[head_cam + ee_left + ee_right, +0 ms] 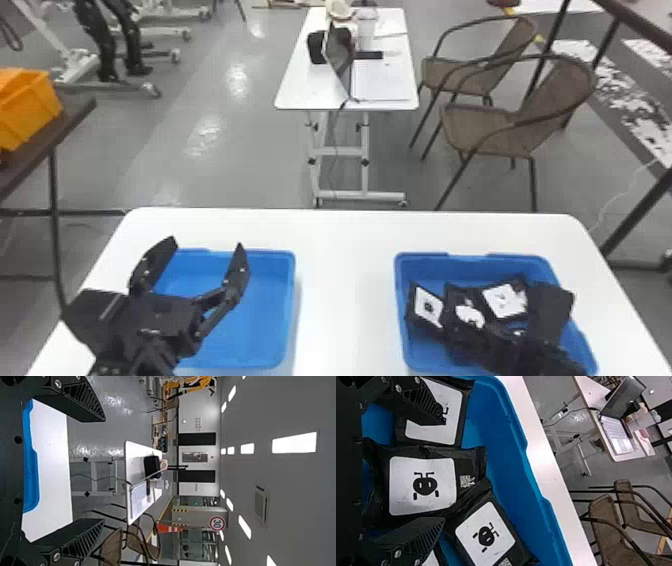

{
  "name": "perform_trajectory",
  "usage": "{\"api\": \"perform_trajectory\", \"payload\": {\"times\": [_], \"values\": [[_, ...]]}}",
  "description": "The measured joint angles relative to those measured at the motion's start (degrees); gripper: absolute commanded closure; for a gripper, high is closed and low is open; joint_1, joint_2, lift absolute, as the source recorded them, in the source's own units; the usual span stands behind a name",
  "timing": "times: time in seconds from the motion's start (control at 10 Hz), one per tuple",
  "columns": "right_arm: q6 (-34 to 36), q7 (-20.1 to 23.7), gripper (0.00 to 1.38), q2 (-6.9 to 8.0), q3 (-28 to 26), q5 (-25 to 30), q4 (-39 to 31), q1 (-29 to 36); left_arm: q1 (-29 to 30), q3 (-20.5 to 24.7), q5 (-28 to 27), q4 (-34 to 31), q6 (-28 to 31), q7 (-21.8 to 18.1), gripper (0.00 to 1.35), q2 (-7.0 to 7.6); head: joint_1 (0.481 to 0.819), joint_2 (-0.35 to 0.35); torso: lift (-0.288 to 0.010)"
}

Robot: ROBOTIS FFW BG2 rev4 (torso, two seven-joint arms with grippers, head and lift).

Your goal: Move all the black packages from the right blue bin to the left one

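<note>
My left gripper (pixel 206 245) is open above the left blue bin (pixel 289 310), with nothing between its fingers. Inside that bin only bare blue floor shows. In the left wrist view, the left gripper (pixel 105 470) has its fingers wide apart. My right gripper (pixel 547 315) is low over the right blue bin (pixel 402 345), which holds several black packages (pixel 427 306) with white labels. In the right wrist view, the right gripper (pixel 443 471) is open, one finger over an upper package (pixel 457 415); a middle package (pixel 470 465) lies between the fingers, partly overlapping a lower package (pixel 510 524).
Both bins stand apart on a white table (pixel 345 280). Beyond it are a small table (pixel 300 90) with a laptop and two woven chairs (pixel 500 125). An orange crate (pixel 30 110) sits on a dark table at the far left.
</note>
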Motion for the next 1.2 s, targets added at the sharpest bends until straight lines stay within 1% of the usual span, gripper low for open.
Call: {"api": "perform_trajectory", "payload": {"times": [0.2,0.3,0.4,0.5,0.6,0.7,0.8,1.2], "values": [[-1.6,-0.5,0.15,0.0,0.5,0.3,2.0,-0.4,0.0,0.0,0.1,0.0,0.1,0.0,0.12,0.11,0.695,0.051,-0.039],[-2.5,-2.0,0.16,0.0,0.8,0.3,2.9,-0.6,0.0,0.0,0.0,0.0,0.1,0.0,0.12,0.11,0.695,0.049,-0.039],[-2.9,-3.9,0.22,0.0,1.0,-0.5,3.6,-0.7,0.0,0.0,0.0,0.0,0.2,-0.1,0.12,0.15,0.695,0.043,-0.039],[-2.8,-5.1,0.54,0.0,1.0,-1.6,4.3,-0.7,0.0,0.0,0.0,0.0,0.2,-0.1,0.12,0.18,0.695,0.04,-0.039],[-2.5,-5.4,1.03,-0.01,0.9,-3.5,5.3,-0.9,0.0,0.0,0.0,0.0,0.2,-0.1,0.12,0.2,0.695,0.046,-0.039],[-2.5,-5.6,1.1,-0.01,0.7,-5.5,5.8,-0.9,0.0,0.0,0.0,0.0,0.2,-0.1,0.13,0.25,0.695,0.049,-0.039],[-3.0,-6.7,1.1,-0.01,0.8,-6.3,4.9,-0.2,0.0,0.0,0.0,0.0,0.2,-0.1,0.14,0.26,0.695,0.05,-0.039],[-3.9,-7.0,1.11,0.0,0.9,-9.3,0.5,1.7,-0.1,0.0,0.5,0.2,0.1,-0.1,0.14,0.18,0.695,0.055,-0.039]]}}
